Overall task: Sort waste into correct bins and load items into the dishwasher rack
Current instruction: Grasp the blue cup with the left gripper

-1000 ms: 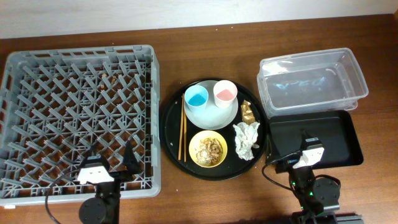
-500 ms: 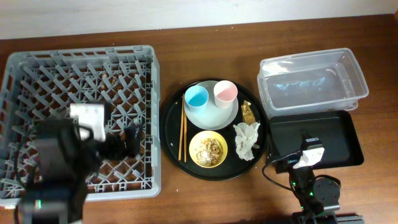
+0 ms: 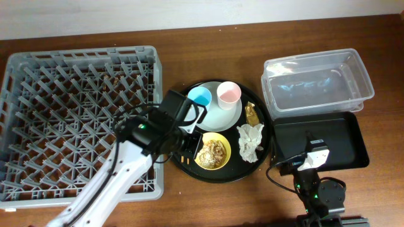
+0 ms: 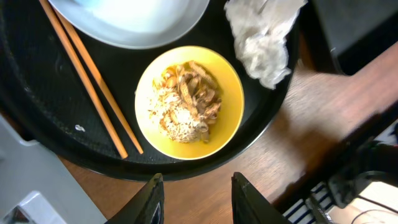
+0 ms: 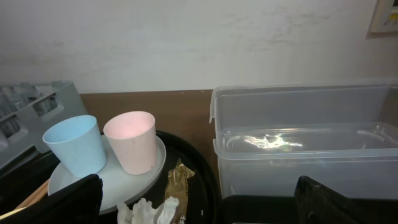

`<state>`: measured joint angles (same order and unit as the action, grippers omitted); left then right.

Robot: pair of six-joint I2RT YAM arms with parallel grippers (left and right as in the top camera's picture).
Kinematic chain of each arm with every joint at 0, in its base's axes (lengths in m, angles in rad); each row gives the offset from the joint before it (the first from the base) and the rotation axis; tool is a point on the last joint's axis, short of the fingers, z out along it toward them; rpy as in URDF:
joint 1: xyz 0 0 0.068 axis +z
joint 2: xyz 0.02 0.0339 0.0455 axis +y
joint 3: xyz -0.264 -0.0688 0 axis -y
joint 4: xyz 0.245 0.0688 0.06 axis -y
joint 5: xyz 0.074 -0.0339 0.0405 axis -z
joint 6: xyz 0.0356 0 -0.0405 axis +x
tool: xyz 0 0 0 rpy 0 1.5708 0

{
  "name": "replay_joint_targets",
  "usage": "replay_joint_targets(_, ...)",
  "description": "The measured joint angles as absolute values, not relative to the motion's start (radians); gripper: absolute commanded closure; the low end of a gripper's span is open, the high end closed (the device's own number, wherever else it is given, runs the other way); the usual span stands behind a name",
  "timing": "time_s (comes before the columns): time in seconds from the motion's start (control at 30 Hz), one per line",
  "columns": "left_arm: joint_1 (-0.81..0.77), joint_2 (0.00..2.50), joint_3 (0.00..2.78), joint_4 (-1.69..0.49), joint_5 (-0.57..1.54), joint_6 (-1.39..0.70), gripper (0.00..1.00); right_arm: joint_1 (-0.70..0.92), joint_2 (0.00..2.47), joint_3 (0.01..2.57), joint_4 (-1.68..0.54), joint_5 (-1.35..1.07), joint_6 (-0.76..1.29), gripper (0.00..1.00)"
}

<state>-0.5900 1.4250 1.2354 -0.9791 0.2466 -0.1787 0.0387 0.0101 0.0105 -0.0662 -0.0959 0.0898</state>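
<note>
My left gripper (image 3: 189, 144) has reached across the grey dishwasher rack (image 3: 76, 120) to the left side of the round black tray (image 3: 235, 168). It hovers beside the yellow bowl (image 3: 213, 151) and covers all but the lower ends of the chopsticks (image 3: 185, 120). In the left wrist view its jaws (image 4: 198, 200) stand apart with nothing between them, just short of the bowl (image 4: 189, 102) of beige food scraps (image 4: 186, 106) and the chopsticks (image 4: 93, 81). The blue cup (image 3: 199, 98) and pink cup (image 3: 228, 94) stand on the pale plate (image 3: 221, 116). The napkin (image 3: 250, 140) and gold wrapper (image 3: 252, 113) lie to their right. My right gripper (image 3: 310, 151) rests open.
The clear tub (image 3: 315, 79) and the shallow black tray (image 3: 334, 142) sit at the right, the tray just ahead of my right arm. In the right wrist view the tub (image 5: 305, 143) fills the right half, with the cups (image 5: 132, 140) to the left.
My left arm has swung from the table's front edge, over the rack, to the round tray's left side. Its jaws have narrowed. The right arm has not moved.
</note>
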Motion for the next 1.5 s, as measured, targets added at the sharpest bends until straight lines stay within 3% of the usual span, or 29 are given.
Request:
replay_joint_targets(0.23, -0.6, 1.523, 1.235, -0.977, 0.218, -0.185, 0.67, 0.039, 0.01, 0.01, -0.066, -0.096, 0.09, 0.01)
replay_joint_targets(0.53, -0.747, 1.523, 1.235, -0.98, 0.093, -0.229, 0.67, 0.039, 0.01, 0.01, -0.066, -0.096, 0.089, 0.01)
replay_joint_targets(0.7, -0.747, 1.523, 1.235, -0.979, 0.036, -0.229, 0.72, 0.039, 0.01, 0.01, -0.066, -0.096, 0.09, 0.01)
replay_joint_targets(0.77, -0.747, 1.523, 1.235, -0.976, 0.046, -0.229, 0.65, 0.039, 0.01, 0.01, -0.066, -0.096, 0.091, 0.01)
replay_joint_targets(0.8, -0.748, 1.523, 1.235, -0.968, 0.053, -0.23, 0.42, 0.039, 0.01, 0.01, -0.066, -0.096, 0.091, 0.01)
replay_joint_targets(0.83, -0.754, 1.523, 1.235, -0.936, 0.056, -0.232, 0.35, 0.039, 0.01, 0.01, -0.066, -0.096, 0.09, 0.01)
replay_joint_targets(0.97, -0.756, 1.523, 1.235, -0.829, 0.055, -0.263, 0.22, 0.039, 0.01, 0.01, -0.066, -0.096, 0.09, 0.01)
replay_joint_targets(1.4, -0.755, 1.524, 1.235, -0.776, -0.102, -0.27, 0.21, 0.039, 0.01, 0.01, -0.066, -0.096, 0.091, 0.01)
replay_joint_targets(1.5, -0.747, 1.524, 1.235, -0.776, -0.121, -0.263, 0.28, 0.039, 0.01, 0.01, -0.066, -0.096, 0.09, 0.01)
